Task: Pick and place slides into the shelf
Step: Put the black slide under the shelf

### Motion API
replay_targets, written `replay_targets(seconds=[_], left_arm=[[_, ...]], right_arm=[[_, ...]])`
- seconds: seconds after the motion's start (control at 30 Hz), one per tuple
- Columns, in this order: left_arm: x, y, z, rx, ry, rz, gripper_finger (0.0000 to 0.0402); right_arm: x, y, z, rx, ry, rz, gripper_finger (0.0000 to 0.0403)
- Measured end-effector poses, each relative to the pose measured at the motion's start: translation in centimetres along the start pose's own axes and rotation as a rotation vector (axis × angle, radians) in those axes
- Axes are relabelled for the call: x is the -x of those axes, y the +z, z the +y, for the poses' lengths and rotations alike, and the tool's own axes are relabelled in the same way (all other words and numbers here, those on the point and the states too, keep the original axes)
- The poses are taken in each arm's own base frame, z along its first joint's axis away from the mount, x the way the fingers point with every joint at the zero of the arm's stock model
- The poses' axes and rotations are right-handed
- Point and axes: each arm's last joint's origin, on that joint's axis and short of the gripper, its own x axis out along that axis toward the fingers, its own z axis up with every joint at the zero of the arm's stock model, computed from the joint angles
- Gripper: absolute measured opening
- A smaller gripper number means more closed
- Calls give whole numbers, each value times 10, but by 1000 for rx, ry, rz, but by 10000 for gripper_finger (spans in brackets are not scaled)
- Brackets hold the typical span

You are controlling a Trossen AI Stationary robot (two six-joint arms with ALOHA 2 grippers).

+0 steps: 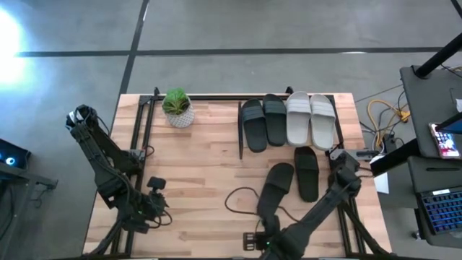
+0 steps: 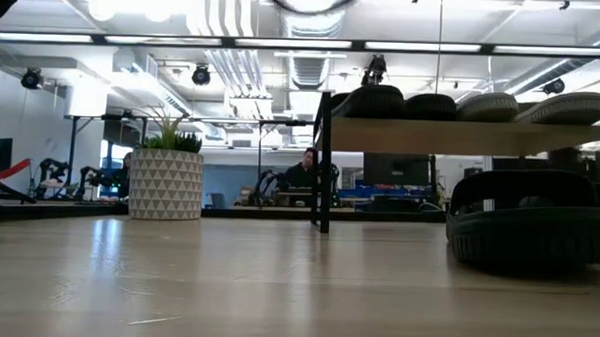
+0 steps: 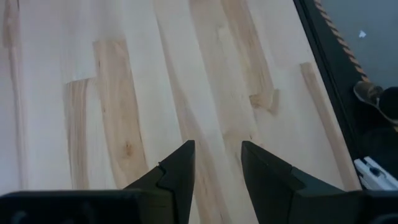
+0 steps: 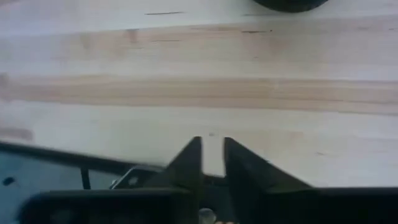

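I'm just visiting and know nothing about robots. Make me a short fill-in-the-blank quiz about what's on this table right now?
1. The number of slides on top of the shelf is ____.
2. The two black slides not yet on the shelf lie on the ____.
3. The pair on the shelf nearest the right arm is coloured ____.
4. The potted plant stands closer to the ____ arm.

Missing words: four; table; light grey; left
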Motion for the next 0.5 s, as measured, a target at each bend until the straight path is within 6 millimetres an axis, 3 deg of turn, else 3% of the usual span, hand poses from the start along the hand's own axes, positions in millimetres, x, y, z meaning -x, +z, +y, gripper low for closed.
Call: replay_targets(seconds=[0.1,0.3,0.5], left_arm=[[0,1,-1,5,-4,-15,115],[0,2,-1,9,-9,-20,115],[0,2,-1,31,-9,-20,115]], right_arm=[[-20,-2,7,-24,-6,-2,20],[-62,0,27,-71,-10,-24,10],[-70,11,36,-71,-113,-101,9]])
